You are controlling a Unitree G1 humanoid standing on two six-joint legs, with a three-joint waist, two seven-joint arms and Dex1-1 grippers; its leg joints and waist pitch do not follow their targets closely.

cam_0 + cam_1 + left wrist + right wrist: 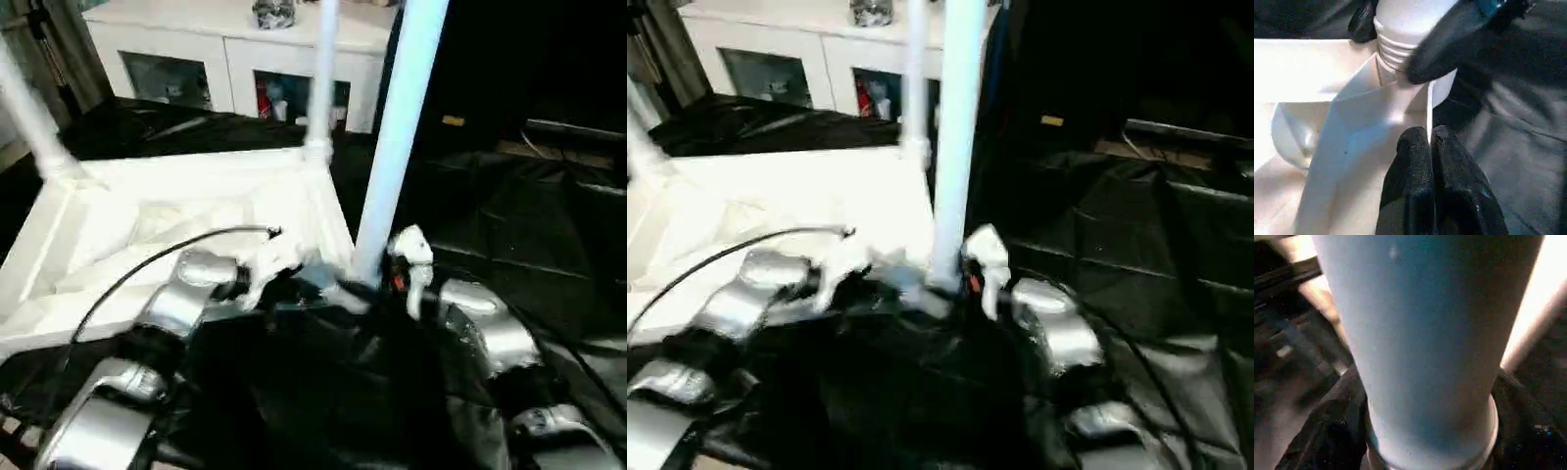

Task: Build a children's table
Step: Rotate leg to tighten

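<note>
Children's table top (167,225) lies upside down on black sheeting (509,225), ribbed underside up, in front of the white cabinet (235,59). Two legs (323,69) stand upright in its far corner sockets. A third leg (397,137) stands at the near corner socket (1298,142) closest to the robot, its threaded end (1393,49) still showing above the socket. The left hand (1431,142), fingers pressed together, pinches the thin rim wall of the top just beside that socket. The right hand (387,269) wraps the base of the third leg, fingers set around the tube.
</note>
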